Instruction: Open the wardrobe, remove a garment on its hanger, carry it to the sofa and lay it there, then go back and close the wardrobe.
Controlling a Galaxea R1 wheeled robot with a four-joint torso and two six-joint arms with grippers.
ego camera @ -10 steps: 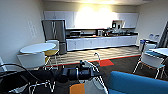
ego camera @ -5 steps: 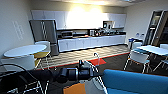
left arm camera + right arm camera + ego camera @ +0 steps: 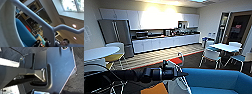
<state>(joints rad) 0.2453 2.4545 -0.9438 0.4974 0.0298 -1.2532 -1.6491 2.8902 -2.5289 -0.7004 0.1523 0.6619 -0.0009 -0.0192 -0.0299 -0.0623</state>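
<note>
Camera has swung since earlier; kitchen cabinets shifted. Left gripper (image 3: 180, 73) pinches thin white curved-hook hanger (image 3: 180, 60), hook at 12 o'clock, white T-shirt (image 3: 177, 86) hanging below. Bright blue fabric sofa (image 3: 219, 80) at 3 o'clock. White chairs (image 3: 211, 55) beyond.

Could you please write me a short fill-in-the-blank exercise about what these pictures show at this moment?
1. The left hand carries a white hanger to the left of the ____ sofa.
2. The tall fridge stands at the ____ end of the kitchen counter.
3. The chairs beside the table on the right are ____.

Missing words: blue; left; white
</note>
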